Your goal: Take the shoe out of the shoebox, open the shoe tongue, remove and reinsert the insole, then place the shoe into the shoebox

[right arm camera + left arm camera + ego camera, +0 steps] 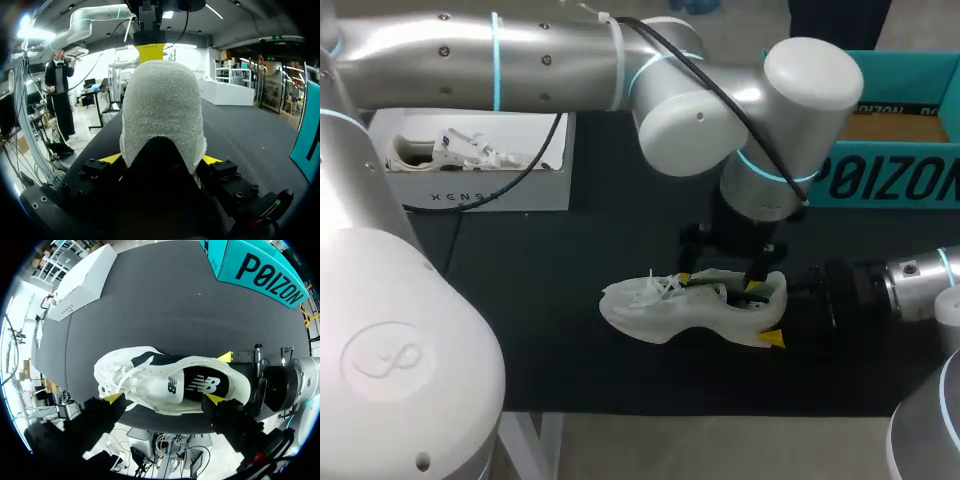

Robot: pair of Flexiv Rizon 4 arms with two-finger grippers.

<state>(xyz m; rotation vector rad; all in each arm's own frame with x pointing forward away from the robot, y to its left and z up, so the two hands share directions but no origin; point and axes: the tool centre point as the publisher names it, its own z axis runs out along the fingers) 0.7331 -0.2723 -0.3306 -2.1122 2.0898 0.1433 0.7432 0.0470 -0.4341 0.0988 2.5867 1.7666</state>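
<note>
Right claw (pixel 161 159) grips shoe (pixel 162 115) heel; left claw (pixel 164 398) gapes above.

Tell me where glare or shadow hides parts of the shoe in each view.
Head view: the left gripper covers the opening of the white shoe. Left wrist view: even light, black insole plain. Right wrist view: ceiling lamps glare above the heel.

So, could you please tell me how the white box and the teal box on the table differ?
The white box stands at the back left of the table, the teal box at the back right. The white box holds a white shoe; the teal box shows only a bare brown floor where visible. The white box bears small print, the teal box big black letters. Both are open on top.
</note>
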